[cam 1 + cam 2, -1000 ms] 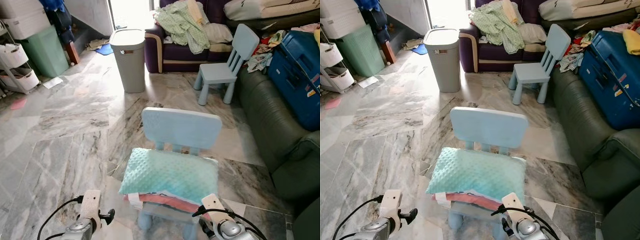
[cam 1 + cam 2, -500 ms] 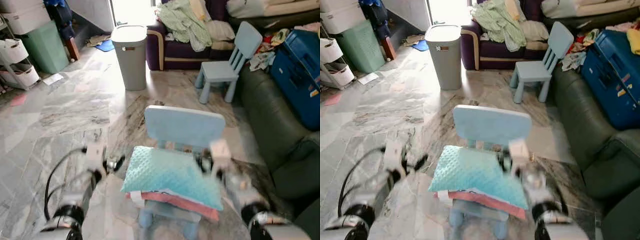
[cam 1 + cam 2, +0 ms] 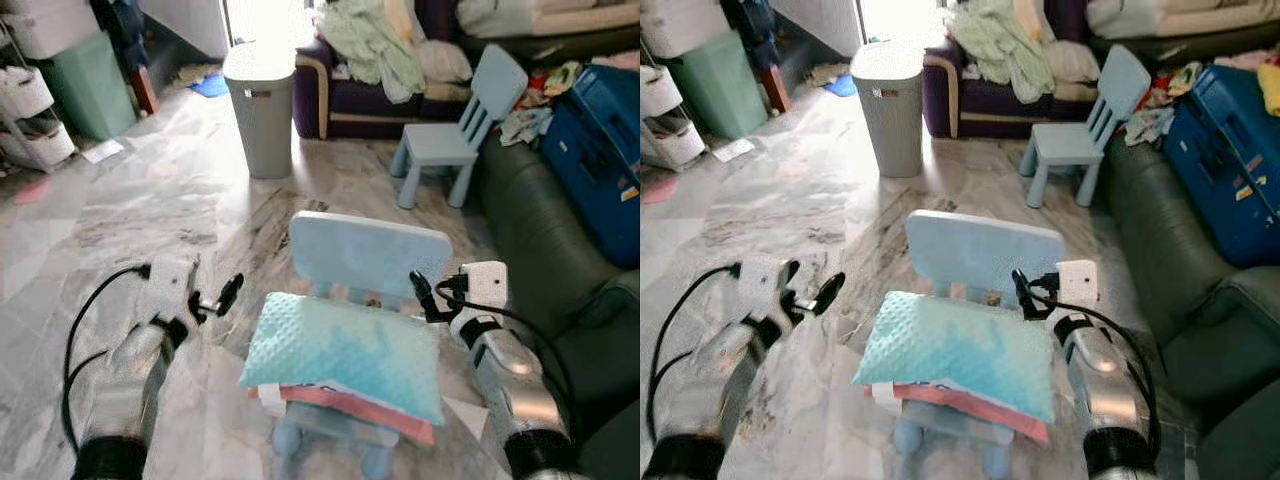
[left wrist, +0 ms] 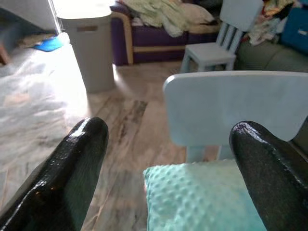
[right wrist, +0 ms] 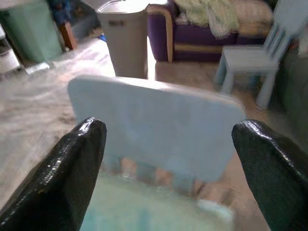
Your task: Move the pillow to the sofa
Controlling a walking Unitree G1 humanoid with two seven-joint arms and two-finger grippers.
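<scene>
A teal dotted pillow (image 3: 345, 350) lies on the seat of a small light-blue chair (image 3: 368, 252), on top of a pink and white layer. My left gripper (image 3: 222, 297) hovers just off the pillow's left end, apart from it, fingers spread. At the pillow's right rear corner, beside the chair back, my right gripper (image 3: 426, 295) is held open. In each wrist view the two black fingers (image 4: 72, 163) (image 5: 72, 168) stand wide apart with the chair back and pillow (image 4: 202, 197) between them. A dark green sofa (image 3: 540, 230) runs along the right.
A blue suitcase (image 3: 600, 130) and clothes lie on the green sofa. A second small chair (image 3: 450, 140) stands ahead of it. Behind are a grey bin (image 3: 262, 110) and a purple sofa (image 3: 340, 100) piled with laundry. A green hamper (image 3: 85, 95) stands far left.
Both arms have risen from the bottom of the view and reached forward to either end of the pillow. The pillow and chair have stayed put.
</scene>
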